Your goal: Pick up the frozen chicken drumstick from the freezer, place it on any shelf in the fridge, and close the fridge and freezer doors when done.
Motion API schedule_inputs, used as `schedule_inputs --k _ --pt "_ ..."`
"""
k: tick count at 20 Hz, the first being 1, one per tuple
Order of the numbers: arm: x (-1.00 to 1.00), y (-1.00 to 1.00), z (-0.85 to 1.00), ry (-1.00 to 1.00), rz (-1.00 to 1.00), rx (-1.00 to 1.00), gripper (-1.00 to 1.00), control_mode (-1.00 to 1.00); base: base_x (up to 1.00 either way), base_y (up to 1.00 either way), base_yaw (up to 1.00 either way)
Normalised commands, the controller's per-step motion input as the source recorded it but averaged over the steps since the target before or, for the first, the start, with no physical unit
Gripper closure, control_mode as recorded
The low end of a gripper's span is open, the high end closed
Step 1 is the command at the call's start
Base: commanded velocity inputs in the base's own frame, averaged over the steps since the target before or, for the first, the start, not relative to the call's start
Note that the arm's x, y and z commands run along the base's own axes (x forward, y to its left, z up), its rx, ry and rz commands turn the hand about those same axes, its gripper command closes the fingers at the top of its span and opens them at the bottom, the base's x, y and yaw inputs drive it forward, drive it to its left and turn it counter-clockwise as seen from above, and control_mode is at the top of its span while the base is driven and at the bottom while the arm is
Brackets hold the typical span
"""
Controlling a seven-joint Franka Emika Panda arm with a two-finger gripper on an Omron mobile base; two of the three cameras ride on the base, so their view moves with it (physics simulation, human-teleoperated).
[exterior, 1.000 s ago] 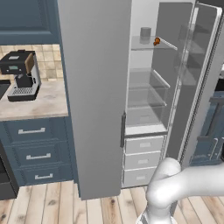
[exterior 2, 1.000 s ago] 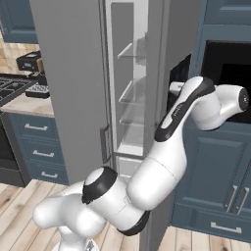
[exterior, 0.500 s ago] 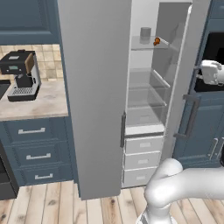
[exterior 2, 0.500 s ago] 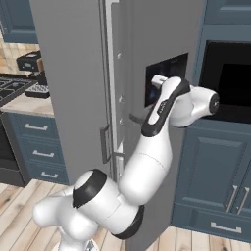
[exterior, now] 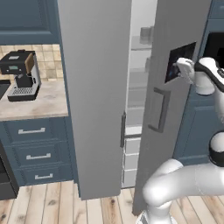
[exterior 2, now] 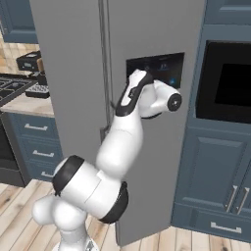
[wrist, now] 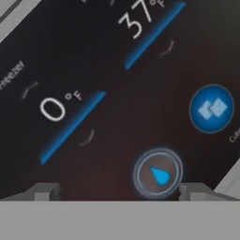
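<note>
The tall flat grey door with the dark dispenser panel (exterior: 177, 127) lies straight ahead of your claw (wrist: 122, 191). Its long axis is upright and its face is square to the fingers. From the left base view it stands ajar: its free edge, with the vertical bar handle (exterior: 159, 109), swings out below and to the left of the claw. The hinge side looks to be on the claw's other side. I judge that the coming push has to go straight forward into the face, towards the cabinet, until the gap shuts.

The second tall flat grey door (exterior: 94, 96), further left of the claw, looks closed or close to it; from here you cannot be sure it is flush. Between the two doors is a narrow strip of grey-white interior with glass shelves (exterior: 139, 87), ahead of the claw and to its left. A pale grey cylinder (exterior: 146, 34) sits on an upper shelf there.

The glossy black dispenser panel (wrist: 117, 93) sits right in front of the fingers, with blue bars, temperature numerals and round blue buttons. It is very close, but contact cannot be confirmed.

Your claw is open, its two small tips wide apart with nothing between them.

The frozen chicken drumstick is not in the claw. It is hidden somewhere behind the doors, so you cannot tell its shelf, and its look cannot be judged.
</note>
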Motion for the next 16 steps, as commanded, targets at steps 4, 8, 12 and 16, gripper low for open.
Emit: schedule_inputs --k 4,8,12,16 --pt "0.6 0.05 0.0 0.0 -0.19 0.0 -1.0 -1.0 0.0 0.0 0.0" --pt "0.73 0.02 0.0 0.0 -0.19 0.0 -1.0 -1.0 0.0 0.0 0.0" --pt "0.87 0.01 0.0 0.0 -0.19 0.0 -1.0 -1.0 0.0 0.0 0.0" --pt "0.88 0.03 0.0 0.0 -0.16 0.0 -1.0 -1.0 0.0 0.0 0.0"
